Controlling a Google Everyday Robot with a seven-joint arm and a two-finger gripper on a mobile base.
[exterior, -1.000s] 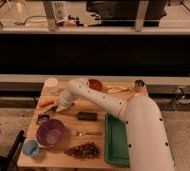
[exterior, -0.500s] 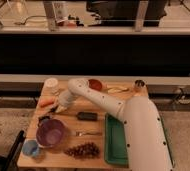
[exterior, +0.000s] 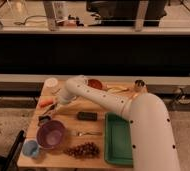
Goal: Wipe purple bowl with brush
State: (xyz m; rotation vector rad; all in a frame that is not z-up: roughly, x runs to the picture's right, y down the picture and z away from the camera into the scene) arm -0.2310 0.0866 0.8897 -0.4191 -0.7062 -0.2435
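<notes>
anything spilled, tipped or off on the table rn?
Nothing stands out. The purple bowl and blue cup sit upright. The grapes lie in one bunch beside the green tray. The gripper is low, just behind the bowl, by the brush.

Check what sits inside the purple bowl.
The purple bowl shows only its bare hollow; its near rim hides the near inner wall. The claw hangs just beyond the far rim, outside it.
</notes>
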